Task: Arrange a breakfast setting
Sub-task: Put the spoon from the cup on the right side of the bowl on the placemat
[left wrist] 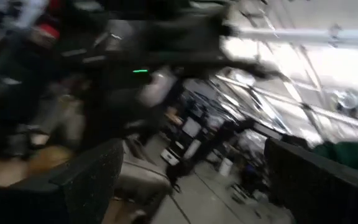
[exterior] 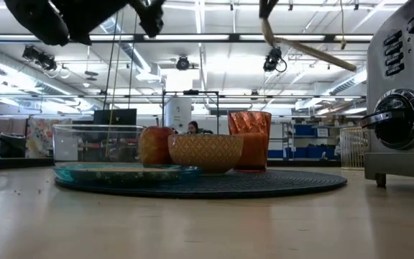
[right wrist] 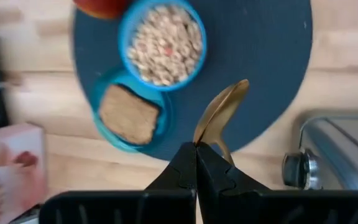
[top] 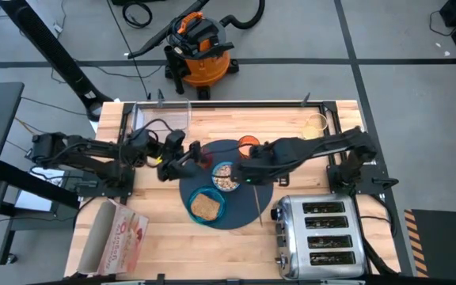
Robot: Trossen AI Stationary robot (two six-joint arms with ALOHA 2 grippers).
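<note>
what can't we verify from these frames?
- Left gripper: the left wrist view is motion-blurred, so what lies ahead of it is unreadable.
- Gold spoon: its handle is hidden behind the right gripper in the right wrist view.
- Translucent orange cup: the right arm partly covers it in the high view.
- Chrome toaster: cut off by the low view's edge.

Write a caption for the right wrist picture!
Right hand shut on gold spoon above mat.

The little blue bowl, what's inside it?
The bowl is full of pale cereal pieces with a few reddish bits, seen from above. The cereal covers the bowl's bottom, so anything beneath it is hidden.
</note>
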